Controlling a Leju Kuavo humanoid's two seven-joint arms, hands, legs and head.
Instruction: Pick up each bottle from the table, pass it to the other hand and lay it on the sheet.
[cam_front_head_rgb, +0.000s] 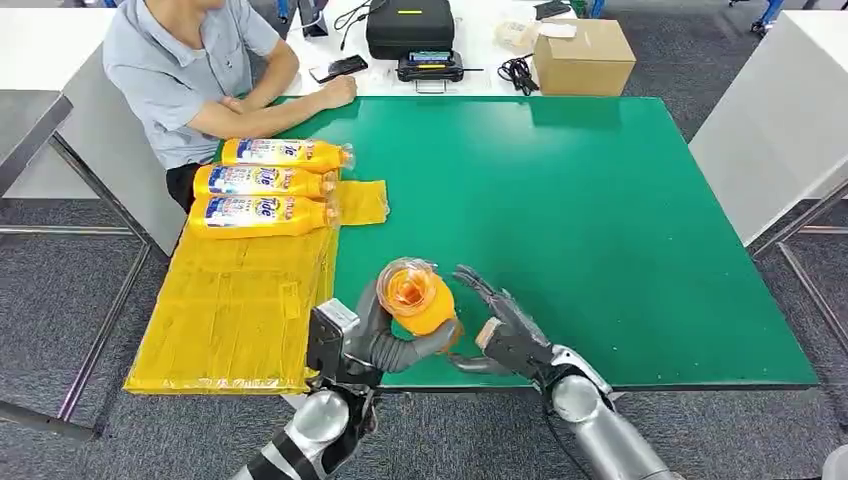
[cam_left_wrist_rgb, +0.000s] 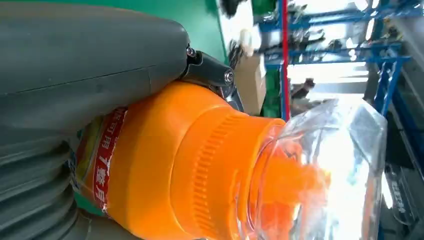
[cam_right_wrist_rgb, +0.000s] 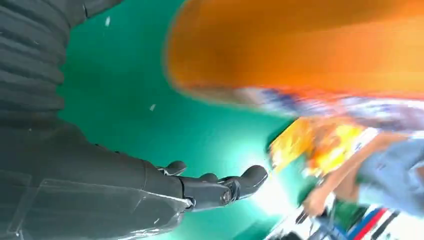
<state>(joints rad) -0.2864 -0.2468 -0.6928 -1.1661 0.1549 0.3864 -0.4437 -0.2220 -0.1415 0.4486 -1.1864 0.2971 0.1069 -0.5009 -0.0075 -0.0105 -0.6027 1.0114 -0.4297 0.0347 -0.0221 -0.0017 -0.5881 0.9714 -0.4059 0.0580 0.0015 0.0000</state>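
Currently three detergent bottles (cam_front_head_rgb: 262, 185) lie on the yellow sheet (cam_front_head_rgb: 232, 300); the left robot hand (cam_front_head_rgb: 385, 335) grips a fourth bottle (cam_front_head_rgb: 418, 298); the right robot hand (cam_front_head_rgb: 505, 325), released, is beside it. Placement remains.

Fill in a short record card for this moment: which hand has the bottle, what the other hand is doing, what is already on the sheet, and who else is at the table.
held bottle: orange bottle, clear cap toward the camera, above the green table
left hand: grips the bottle's body
right hand: open, fingers spread, just beside the bottle
yellow sheet: three bottles lying side by side at its far end
person: seated at the far left corner, arms resting on the table
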